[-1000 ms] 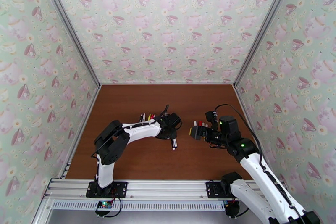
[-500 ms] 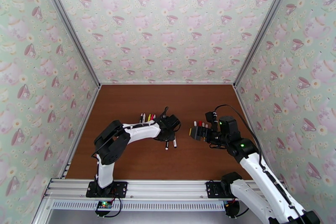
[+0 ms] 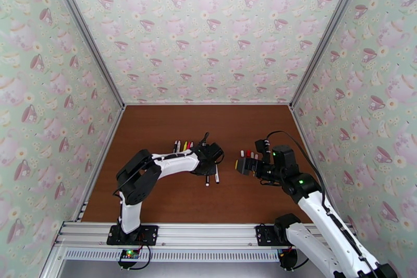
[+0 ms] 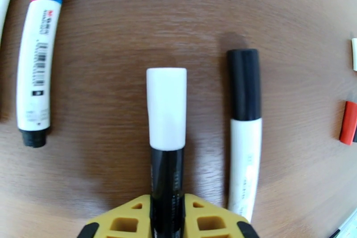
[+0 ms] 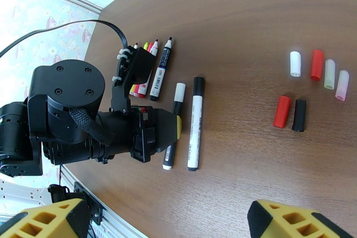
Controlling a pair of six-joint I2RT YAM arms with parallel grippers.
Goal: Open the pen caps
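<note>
One pen (image 4: 167, 145) just beside another on the table (image 5: 250, 20), caps (image 5: 317, 64) well to their right

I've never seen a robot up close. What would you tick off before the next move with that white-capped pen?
1. Grip: left end effector shut on the black-barrelled pen: ok.
2. The white cap on that pen is exposed beyond the fingers: ok.
3. The right end effector is open, ready to take the cap: ok.
4. Right end effector lined up at the cap: not ok, it is well apart from it.
5. The black-capped pen alongside lies apart from the held one: ok.
6. Held pen raised off the table: cannot tell.
</note>
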